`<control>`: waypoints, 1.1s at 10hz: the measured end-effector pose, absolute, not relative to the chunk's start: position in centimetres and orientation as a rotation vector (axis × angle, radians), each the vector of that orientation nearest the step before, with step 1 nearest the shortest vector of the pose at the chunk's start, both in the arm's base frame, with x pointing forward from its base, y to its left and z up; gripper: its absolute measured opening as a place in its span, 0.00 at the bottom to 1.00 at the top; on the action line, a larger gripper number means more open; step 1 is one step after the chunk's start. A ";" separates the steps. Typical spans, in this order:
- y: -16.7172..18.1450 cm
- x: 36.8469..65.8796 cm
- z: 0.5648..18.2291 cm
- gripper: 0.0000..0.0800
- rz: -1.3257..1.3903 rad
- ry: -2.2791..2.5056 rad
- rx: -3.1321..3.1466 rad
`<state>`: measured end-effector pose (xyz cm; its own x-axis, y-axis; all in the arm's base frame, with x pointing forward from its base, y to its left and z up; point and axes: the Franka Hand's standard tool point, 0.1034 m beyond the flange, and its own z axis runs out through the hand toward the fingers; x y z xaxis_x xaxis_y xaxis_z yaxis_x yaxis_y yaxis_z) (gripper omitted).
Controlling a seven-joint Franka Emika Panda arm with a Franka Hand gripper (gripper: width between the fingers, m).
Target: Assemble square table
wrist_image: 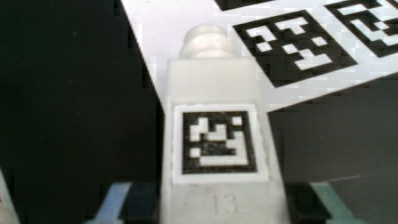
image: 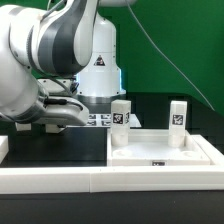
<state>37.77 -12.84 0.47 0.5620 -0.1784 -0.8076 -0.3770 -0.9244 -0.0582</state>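
A white leg block [wrist_image: 217, 130] with a black-and-white tag and a threaded tip lies on the black table, in the wrist view. My gripper [wrist_image: 222, 205] is open and straddles its near end. The dark pad of each finger is right beside the block. In the exterior view my gripper [image: 62, 116] is low over the table at the left and hides most of this leg. The square table top [image: 160, 152] lies at the right, with two legs [image: 121, 114] [image: 177, 114] standing upright at its far corners.
The marker board [image: 100, 119] lies just beyond the gripper and also shows in the wrist view [wrist_image: 302, 40]. White border rails [image: 60, 178] run along the front edge. The robot base [image: 98, 70] stands behind.
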 end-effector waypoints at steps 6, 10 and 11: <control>-11.7 41.4 4.1 0.36 1.249 0.397 -2.627; -11.9 42.7 4.8 0.36 1.184 0.397 -2.664; -12.0 42.8 4.8 0.36 1.175 0.397 -2.671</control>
<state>42.84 -11.99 4.77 0.6488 -0.1641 -0.7431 -0.3204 -0.9446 -0.0711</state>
